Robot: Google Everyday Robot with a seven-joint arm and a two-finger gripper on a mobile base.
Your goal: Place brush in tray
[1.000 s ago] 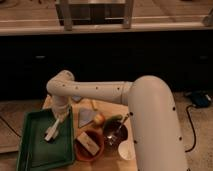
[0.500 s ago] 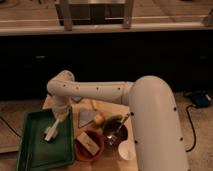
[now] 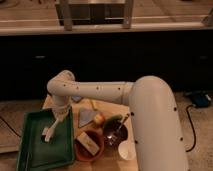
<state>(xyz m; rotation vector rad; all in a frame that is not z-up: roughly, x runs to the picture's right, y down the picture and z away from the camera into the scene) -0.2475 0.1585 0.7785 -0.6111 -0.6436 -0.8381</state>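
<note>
The gripper [image 3: 56,119] is seen over the green tray [image 3: 30,155], at its upper right part. The brush [image 3: 50,131] is being released from it, tilted, with the lower end [image 3: 46,136] close to the tray floor; contact cannot be told.
</note>
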